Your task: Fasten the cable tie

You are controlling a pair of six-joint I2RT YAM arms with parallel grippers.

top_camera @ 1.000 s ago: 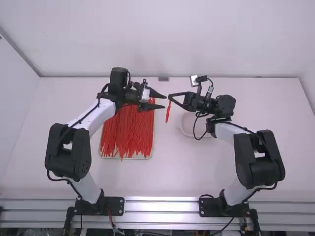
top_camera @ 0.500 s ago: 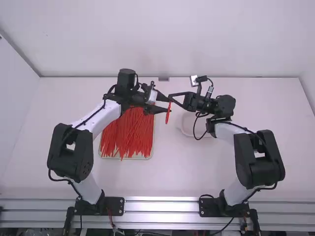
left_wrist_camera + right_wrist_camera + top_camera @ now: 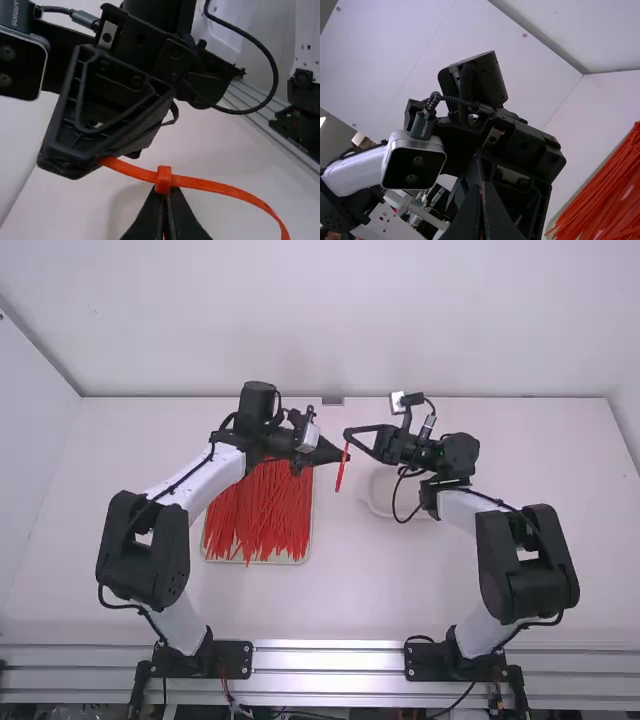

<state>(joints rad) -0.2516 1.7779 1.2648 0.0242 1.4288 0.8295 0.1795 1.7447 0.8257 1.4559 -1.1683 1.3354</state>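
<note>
Two grippers met above the far middle of the table, and the risk seemed to lie in how little of the tie each one held. At the left, a heap of spare red ties (image 3: 262,508) lay on a tan board (image 3: 255,559) beneath the left arm. Just right of the heap's far corner, the left gripper (image 3: 330,448) had its fingers pressed together on the cable tie (image 3: 162,176), pinching it right under the head. The strap appeared to run through that head already, its free length curving away below. The tie was held in the air between the two arms, clear of the table. Close on the right, the right gripper (image 3: 349,437) had its fingers closed on the strap's tail where it came out of the head.

A pull to tighten the loop could probably have slipped the smooth tail out of those narrow tips. A pull off the line of the head might have twisted the head in the left gripper's small pinch, or kinked the strap and jammed it. With the fingertips so near each other, a slight misjudged move could have knocked them together. Had the tie dropped, it might have landed on the heap, where it would have been hard to pick out.
</note>
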